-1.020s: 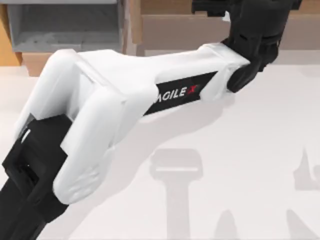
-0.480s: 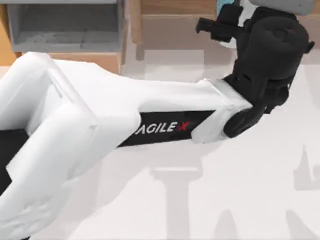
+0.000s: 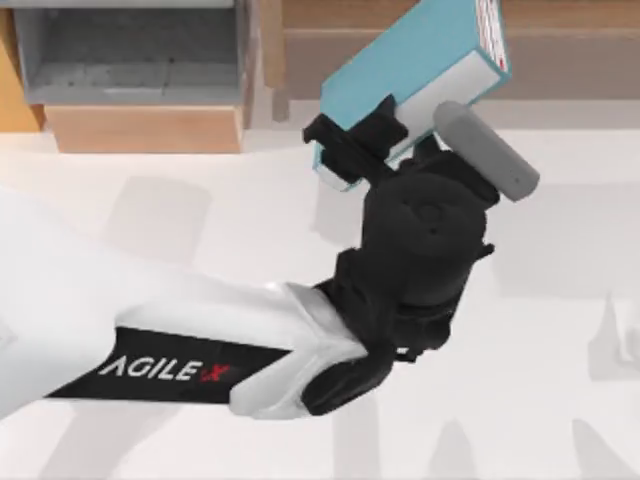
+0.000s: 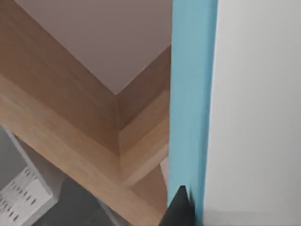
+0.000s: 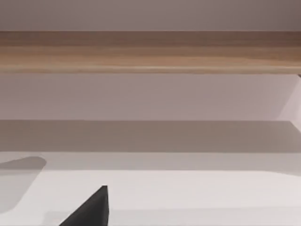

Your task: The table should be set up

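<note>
White desk point(image 3: 560, 300) runs wide and bare across the top view, with a long wooden shelf point(image 3: 560, 50) along its back edge and a wooden-fronted box point(image 3: 130, 60) with a grey inside at the back left. My left end effector point(image 3: 360, 135) is up over the back of the desk, just in front of the shelf, closed narrow on a blue book point(image 3: 420, 50). It holds the book by one end, and the rest tilts away toward the shelf. The left wrist view looks straight along the book point(image 4: 193, 94), blue cover beside the white page block, with one dark fingertip point(image 4: 178, 207) against the cover. I judge the book stiff and moderately heavy for this grip. The cover looks smooth, so it could slide or swing about the pinch, and since it is held near one end the long free part will lever against the pads. A hold nearer the middle, squeezing across both covers so the pages stay shut, would be steadier. The desk itself is hard, flat and fixed, so it is somewhere to set things down rather than something to grasp. Much is hidden from me: the arm covers the desk's middle left, the book's far end is cut off at the edge of the top view, and I cannot read any title. A grey cylinder point(image 3: 487, 150) beside the wrist I cannot identify. My right end effector point(image 5: 89, 209) sits idle low over the desk facing the shelf, and I cannot tell its state.
</note>
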{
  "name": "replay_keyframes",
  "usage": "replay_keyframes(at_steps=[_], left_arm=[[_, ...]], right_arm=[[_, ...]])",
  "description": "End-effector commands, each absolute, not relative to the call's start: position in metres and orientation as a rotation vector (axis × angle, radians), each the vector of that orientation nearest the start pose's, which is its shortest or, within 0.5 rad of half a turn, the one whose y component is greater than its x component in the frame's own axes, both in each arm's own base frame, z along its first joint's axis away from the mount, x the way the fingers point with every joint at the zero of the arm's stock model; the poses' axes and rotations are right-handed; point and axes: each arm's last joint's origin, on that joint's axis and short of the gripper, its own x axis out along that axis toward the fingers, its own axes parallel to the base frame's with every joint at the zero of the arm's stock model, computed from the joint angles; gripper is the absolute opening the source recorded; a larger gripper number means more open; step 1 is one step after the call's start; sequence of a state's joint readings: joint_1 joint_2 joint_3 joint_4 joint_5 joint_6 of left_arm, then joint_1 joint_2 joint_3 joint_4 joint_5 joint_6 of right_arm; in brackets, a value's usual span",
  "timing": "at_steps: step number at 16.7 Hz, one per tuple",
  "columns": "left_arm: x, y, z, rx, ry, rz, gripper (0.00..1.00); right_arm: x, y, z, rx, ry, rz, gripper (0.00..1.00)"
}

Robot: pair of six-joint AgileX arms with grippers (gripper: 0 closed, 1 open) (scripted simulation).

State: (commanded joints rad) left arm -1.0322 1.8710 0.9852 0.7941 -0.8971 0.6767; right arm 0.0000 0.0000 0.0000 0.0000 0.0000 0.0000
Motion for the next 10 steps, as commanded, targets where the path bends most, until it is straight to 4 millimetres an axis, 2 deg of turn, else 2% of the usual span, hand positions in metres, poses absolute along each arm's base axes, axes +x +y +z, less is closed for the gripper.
replay_keyframes(at_steps=[4, 10], left_arm=[[0.230, -0.252, 0.167, 1.062, 0.084, -0.141, 0.00], [0.269, -0.154, 0.150, 1.390, 0.205, -0.141, 0.00]], right_arm=[[0.106, -0.001, 0.160, 0.000, 0.000, 0.000, 1.00], [0.106, -0.001, 0.160, 0.000, 0.000, 0.000, 1.00]])
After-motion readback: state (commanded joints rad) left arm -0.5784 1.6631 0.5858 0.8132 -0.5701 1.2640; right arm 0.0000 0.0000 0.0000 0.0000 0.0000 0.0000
